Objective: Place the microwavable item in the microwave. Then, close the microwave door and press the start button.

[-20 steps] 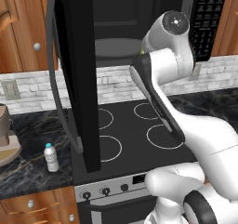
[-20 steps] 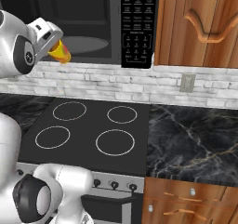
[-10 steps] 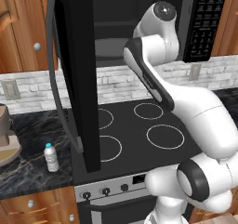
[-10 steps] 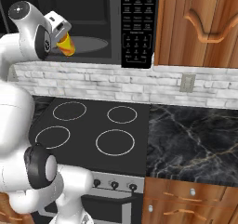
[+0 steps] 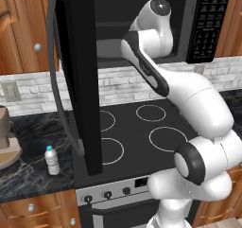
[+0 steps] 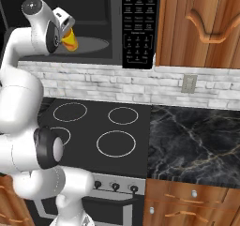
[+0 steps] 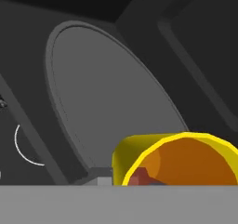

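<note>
A home kitchen, rendered; a black glass stove [image 6: 101,126] with four ring burners sits under a black microwave [image 6: 138,26] (door swung open), with knobs along the oven front below. White brick backsplash [image 6: 117,82], wooden cabinets [image 6: 201,26] and a dark marble bench [image 6: 194,143] complete it.

The small yellow cup [image 7: 179,159] I carry looks like smooth, slightly glossy plastic, orange inside. The big black microwave [image 6: 101,14] is matt dark, and its round grey turntable plate [image 7: 107,102] is flat and dull. The tall black door [image 5: 80,75] has a satin sheen, its curved bar handle [image 5: 59,90] smooth. The black glass stovetop [image 6: 101,126] shines. The dark veined stone tabletop [image 6: 194,145] is polished; the cabinets [image 6: 201,26] are varnished wood; the backsplash [image 6: 108,82] is rough pale brick.
</note>
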